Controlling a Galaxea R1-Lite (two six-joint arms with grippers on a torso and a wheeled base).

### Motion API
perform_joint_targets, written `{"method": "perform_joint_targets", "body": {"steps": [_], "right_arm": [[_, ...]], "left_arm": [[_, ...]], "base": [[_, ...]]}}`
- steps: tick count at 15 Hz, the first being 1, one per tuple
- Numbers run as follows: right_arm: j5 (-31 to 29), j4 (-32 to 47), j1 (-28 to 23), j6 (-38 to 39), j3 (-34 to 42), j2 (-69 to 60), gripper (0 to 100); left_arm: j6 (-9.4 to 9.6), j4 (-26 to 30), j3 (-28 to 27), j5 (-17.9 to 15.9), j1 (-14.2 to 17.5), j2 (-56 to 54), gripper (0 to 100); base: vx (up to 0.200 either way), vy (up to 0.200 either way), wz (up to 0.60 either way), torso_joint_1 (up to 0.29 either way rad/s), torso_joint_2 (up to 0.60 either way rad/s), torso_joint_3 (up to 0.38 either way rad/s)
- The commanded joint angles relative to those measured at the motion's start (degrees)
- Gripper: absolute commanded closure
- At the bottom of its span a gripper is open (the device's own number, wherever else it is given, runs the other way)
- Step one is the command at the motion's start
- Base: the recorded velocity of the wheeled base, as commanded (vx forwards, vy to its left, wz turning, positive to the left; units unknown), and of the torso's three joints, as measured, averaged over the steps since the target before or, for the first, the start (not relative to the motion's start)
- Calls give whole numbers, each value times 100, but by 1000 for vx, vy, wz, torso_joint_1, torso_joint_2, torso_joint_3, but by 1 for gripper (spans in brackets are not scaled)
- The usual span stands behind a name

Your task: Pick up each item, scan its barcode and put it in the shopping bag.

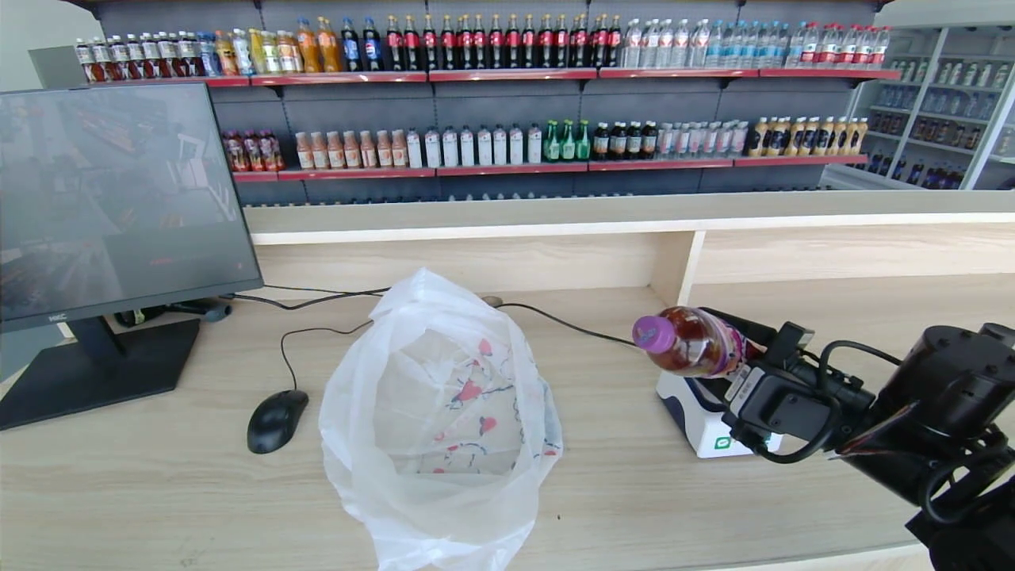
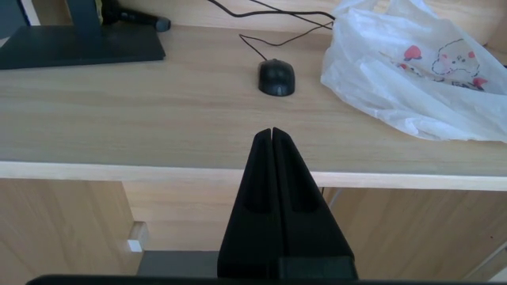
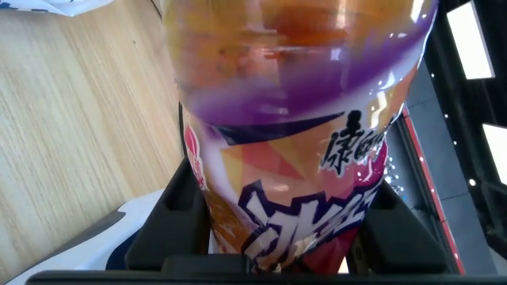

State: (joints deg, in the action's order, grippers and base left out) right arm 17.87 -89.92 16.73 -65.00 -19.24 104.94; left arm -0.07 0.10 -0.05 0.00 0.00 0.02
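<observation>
My right gripper [image 1: 733, 361] is shut on a bottle [image 1: 690, 341] of brown drink with a purple cap and purple label. It holds the bottle tilted, cap toward the bag, just above the white barcode scanner [image 1: 702, 420] on the counter's right side. Up close, the bottle [image 3: 293, 119] sits between dark fingers [image 3: 170, 214]. The white plastic shopping bag [image 1: 440, 420] stands open at mid-counter and appears as the bag [image 2: 420, 71] in the left wrist view. My left gripper [image 2: 272, 134] is shut with nothing in it, slightly above and in front of the counter's front edge.
A monitor [image 1: 119, 198] on a black stand occupies the counter's left, with a black mouse [image 1: 276, 420] and cables beside the bag. A raised wooden ledge runs along the back. Shelves of bottled drinks fill the wall behind.
</observation>
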Motion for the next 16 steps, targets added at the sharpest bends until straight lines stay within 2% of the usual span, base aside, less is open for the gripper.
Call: {"method": "perform_joint_targets", "body": {"steps": [1, 6, 12, 15, 16], "right_arm": [[6, -8, -3, 5, -1, 9, 100], [-3, -8, 6, 66, -54, -8, 100], [-82, -8, 68, 884, -89, -254, 100], [-425, -8, 94, 1358, 8, -439, 100], [-548, -8, 156, 1754, 131, -509, 100]], "left_arm": [[-1, -1, 5, 0, 0, -2, 100], [-1, -1, 5, 0, 0, -2, 100], [-1, -1, 5, 0, 0, -2, 100], [-1, -1, 5, 0, 0, -2, 100], [-1, -1, -4, 0, 0, -2, 100]], "base": [[0, 0, 0, 0, 0, 0], [0, 0, 0, 0, 0, 0], [0, 0, 0, 0, 0, 0], [0, 0, 0, 0, 0, 0], [0, 0, 0, 0, 0, 0]]}}
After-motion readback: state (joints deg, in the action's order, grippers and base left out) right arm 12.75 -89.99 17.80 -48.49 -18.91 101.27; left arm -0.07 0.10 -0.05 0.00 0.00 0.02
